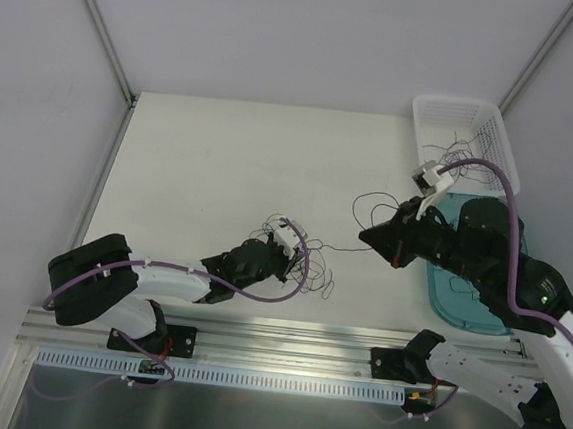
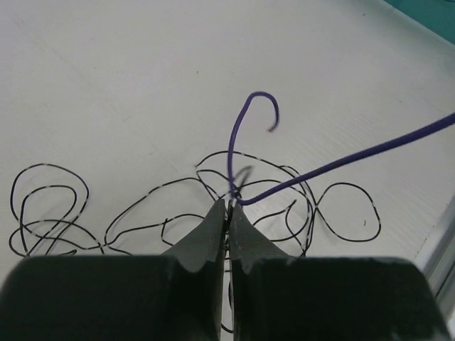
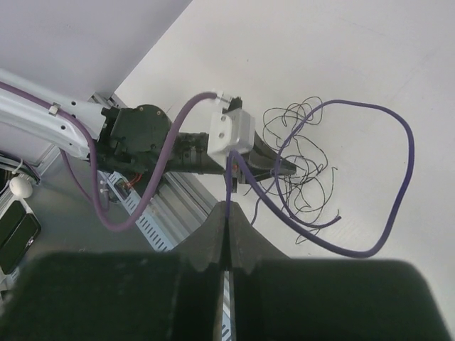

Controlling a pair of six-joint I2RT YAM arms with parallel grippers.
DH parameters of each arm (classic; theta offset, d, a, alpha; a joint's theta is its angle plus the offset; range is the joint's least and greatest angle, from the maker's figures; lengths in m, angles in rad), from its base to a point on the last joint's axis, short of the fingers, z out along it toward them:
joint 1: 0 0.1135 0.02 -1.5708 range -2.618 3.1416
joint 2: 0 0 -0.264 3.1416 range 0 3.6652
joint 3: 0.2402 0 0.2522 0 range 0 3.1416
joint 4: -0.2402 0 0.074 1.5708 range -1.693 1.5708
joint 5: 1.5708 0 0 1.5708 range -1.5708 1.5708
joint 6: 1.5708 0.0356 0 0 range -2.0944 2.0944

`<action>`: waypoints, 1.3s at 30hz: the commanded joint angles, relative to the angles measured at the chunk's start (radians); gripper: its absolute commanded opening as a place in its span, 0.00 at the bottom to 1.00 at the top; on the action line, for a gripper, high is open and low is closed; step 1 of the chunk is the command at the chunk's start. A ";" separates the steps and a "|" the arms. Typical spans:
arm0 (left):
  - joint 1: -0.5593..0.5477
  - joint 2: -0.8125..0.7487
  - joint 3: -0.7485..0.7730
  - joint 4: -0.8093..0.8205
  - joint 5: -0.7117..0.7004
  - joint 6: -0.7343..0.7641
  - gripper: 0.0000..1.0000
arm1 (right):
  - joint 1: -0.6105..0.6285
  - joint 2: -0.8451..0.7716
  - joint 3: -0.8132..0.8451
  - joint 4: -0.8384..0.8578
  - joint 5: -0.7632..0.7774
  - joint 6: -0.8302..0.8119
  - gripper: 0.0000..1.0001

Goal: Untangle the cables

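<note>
A bare white table (image 1: 221,159) sits inside grey walls. From the frame's 7 o'clock corner the left arm lies low and stretched toward centre. The left gripper (image 1: 298,256) has its fingers pressed together, pinching a thin purple wire strand (image 2: 341,162) at the tips. The right arm folds in from 4 o'clock and points at 9 o'clock. The right gripper (image 1: 363,238) is likewise closed, and the purple strand meets its tips. The tangle of hair-thin, dark, curly wire cables (image 1: 312,267) rests on the table directly under and around the left gripper's fingers, at 9 o'clock from the right gripper. More strands sit in a white plastic mesh basket (image 1: 456,109) at 1 o'clock, beyond a teal tray (image 1: 460,295).
</note>
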 commanded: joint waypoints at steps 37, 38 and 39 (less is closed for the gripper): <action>0.563 -0.255 0.419 -1.185 0.190 -0.393 0.99 | -0.464 0.252 0.239 0.105 0.215 -0.153 0.01; 0.585 -0.266 0.431 -1.206 0.211 -0.385 0.99 | -0.501 0.292 0.252 0.132 0.191 -0.140 0.01; 0.608 -0.280 0.450 -1.252 0.244 -0.373 0.99 | -0.570 0.312 0.265 0.177 0.171 -0.111 0.01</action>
